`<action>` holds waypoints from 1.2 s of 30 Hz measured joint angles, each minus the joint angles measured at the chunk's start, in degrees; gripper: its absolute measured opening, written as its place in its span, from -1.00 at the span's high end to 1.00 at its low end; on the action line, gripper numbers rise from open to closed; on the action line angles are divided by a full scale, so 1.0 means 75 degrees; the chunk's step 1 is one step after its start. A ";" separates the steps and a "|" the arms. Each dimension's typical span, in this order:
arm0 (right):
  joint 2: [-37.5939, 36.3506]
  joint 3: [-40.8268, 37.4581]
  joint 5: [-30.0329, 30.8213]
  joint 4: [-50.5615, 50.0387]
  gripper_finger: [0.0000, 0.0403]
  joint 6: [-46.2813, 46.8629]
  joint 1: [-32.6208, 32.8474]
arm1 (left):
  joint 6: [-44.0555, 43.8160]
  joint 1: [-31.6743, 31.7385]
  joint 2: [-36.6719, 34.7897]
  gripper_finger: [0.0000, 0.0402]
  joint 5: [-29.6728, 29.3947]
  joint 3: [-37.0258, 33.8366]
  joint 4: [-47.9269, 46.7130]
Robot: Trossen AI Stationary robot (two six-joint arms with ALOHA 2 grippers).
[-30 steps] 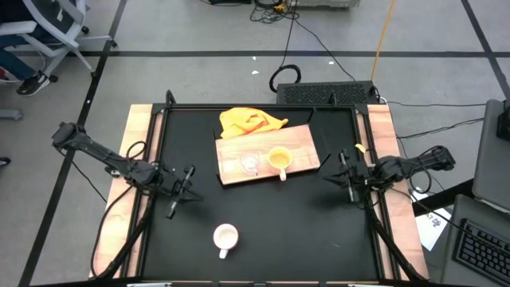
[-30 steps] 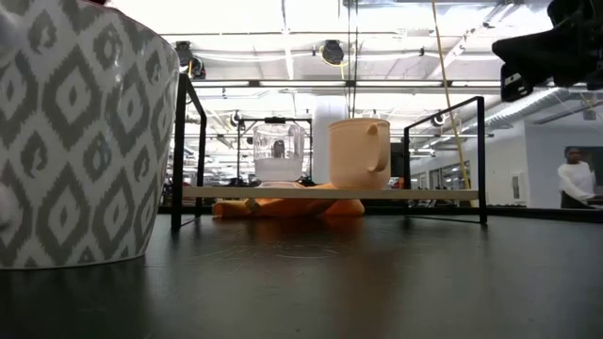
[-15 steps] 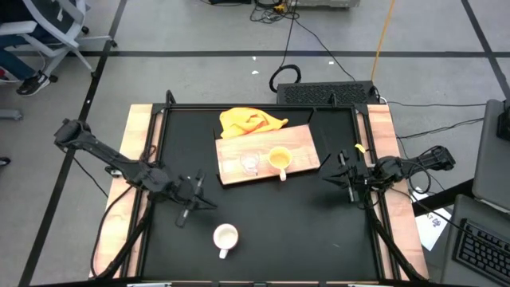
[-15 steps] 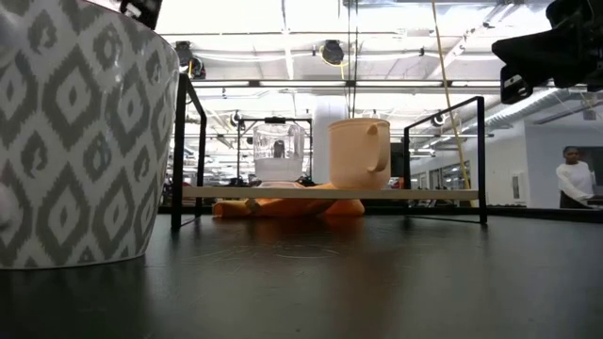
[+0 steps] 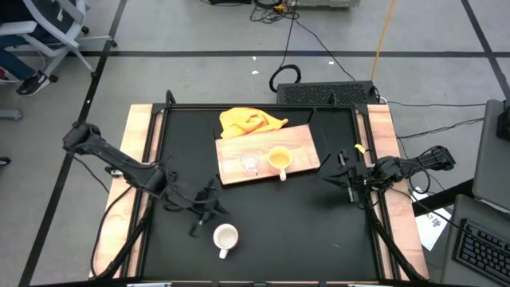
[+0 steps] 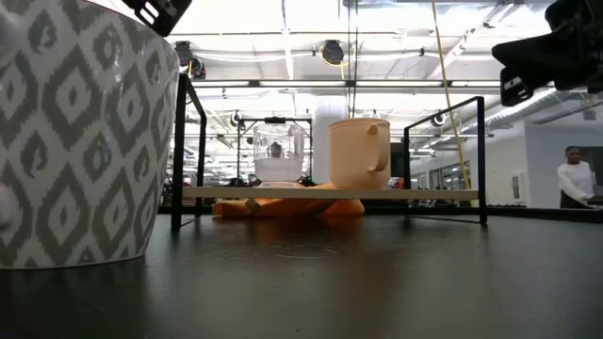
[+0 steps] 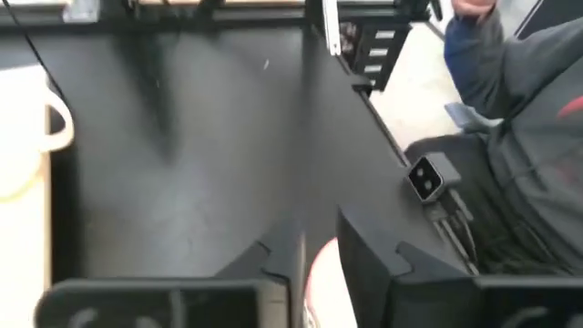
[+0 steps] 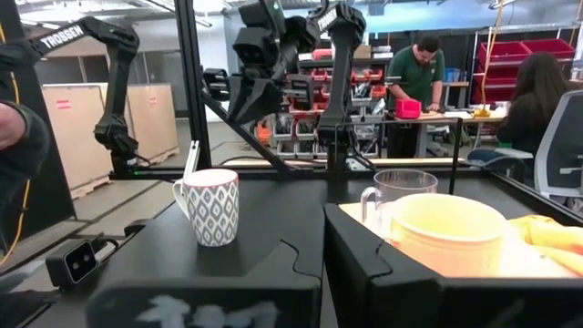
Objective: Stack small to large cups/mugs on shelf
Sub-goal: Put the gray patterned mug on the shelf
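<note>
The white patterned mug [image 5: 225, 237] stands upright on the black table near its front edge; it also shows in the low view [image 6: 75, 141] and the right wrist view [image 8: 211, 206]. My left gripper [image 5: 213, 209] hovers just left of and above it, open by a narrow gap, with the mug's pale rim [image 7: 321, 278] in sight well below, between the fingers in the left wrist view. The clear glass cup [image 5: 250, 162] and the yellow mug [image 5: 279, 158] stand on the wooden shelf board [image 5: 299, 143]. My right gripper [image 5: 333, 177] waits at the table's right side, open by a narrow gap.
A yellow cloth [image 5: 249, 121] lies behind the board, partly under its far edge. A small camera [image 7: 424, 178] sits at the table's front edge, and a person's grey sleeve [image 7: 533, 137] is beyond it. Black frame posts [image 6: 179, 151] stand at the table's corners.
My left gripper has gone toward the table's near edge and to the right, toward the white mug, and now shows above the mug's rim in the low view. The mugs, the glass and the board have kept still.
</note>
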 joint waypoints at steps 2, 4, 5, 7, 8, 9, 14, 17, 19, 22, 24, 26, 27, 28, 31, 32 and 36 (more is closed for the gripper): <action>0.0003 0.0000 0.0000 -0.0061 1.00 0.0004 0.0001 | -0.0199 0.0000 0.0185 0.53 0.0152 0.0187 -0.0180; 0.0000 0.0000 0.0000 -0.0056 1.00 0.0004 -0.0001 | -0.0309 0.0000 0.0386 0.42 0.0288 0.0360 -0.0311; 0.0000 0.0000 0.0000 -0.0054 1.00 0.0004 -0.0001 | -0.0370 0.0000 0.0481 0.36 0.0334 0.0439 -0.0346; 0.0000 0.0000 0.0000 -0.0054 1.00 -0.0002 0.0001 | -0.0566 0.0000 0.0640 0.25 0.0607 0.0590 -0.0490; 0.0000 0.0000 0.0000 -0.0053 1.00 -0.0005 0.0000 | -0.0659 0.0003 0.0733 0.21 0.0806 0.0709 -0.0604; 0.0002 0.0000 0.0000 -0.0053 1.00 -0.0003 0.0000 | -0.0717 0.0001 0.0822 0.17 0.0967 0.0829 -0.0757; 0.0000 -0.0003 0.0000 -0.0054 1.00 0.0002 0.0001 | -0.1145 0.0000 0.1296 0.09 0.1150 0.1528 -0.1954; 0.0003 -0.0003 0.0000 -0.0086 1.00 0.0004 0.0002 | -0.1278 0.0024 0.1613 0.08 0.1184 0.1997 -0.2672; 0.0000 -0.0003 0.0000 -0.0100 1.00 0.0004 0.0002 | -0.1378 0.0057 0.1852 0.08 0.1280 0.2259 -0.3120; 0.0000 -0.0006 0.0000 -0.0109 1.00 0.0004 -0.0001 | -0.1521 0.0130 0.2180 0.08 0.1456 0.2619 -0.3526; 0.0002 -0.0006 0.0000 -0.0112 1.00 0.0004 0.0002 | -0.1533 0.0160 0.2396 0.08 0.1473 0.2763 -0.3728; 0.0000 -0.0006 0.0000 -0.0112 1.00 0.0006 -0.0001 | -0.1549 0.0199 0.2593 0.08 0.1487 0.2841 -0.3873; 0.0003 -0.0006 0.0000 -0.0115 1.00 0.0006 0.0001 | -0.1549 0.0225 0.2680 0.08 0.1552 0.2874 -0.3886; 0.0000 -0.0006 0.0000 -0.0115 1.00 0.0006 0.0002 | -0.1550 0.0257 0.2755 0.08 0.1657 0.2894 -0.3888; 0.0002 -0.0006 0.0000 -0.0175 1.00 0.0006 0.0000 | -0.1551 0.0347 0.2916 0.08 0.1781 0.2907 -0.3960; 0.0003 -0.0006 0.0000 -0.0176 1.00 0.0006 0.0002 | -0.1552 0.0379 0.2970 0.08 0.1802 0.2907 -0.3967; 0.0003 -0.0006 0.0000 -0.0173 1.00 0.0009 0.0002 | -0.1551 0.0476 0.2997 0.08 0.1853 0.2907 -0.4117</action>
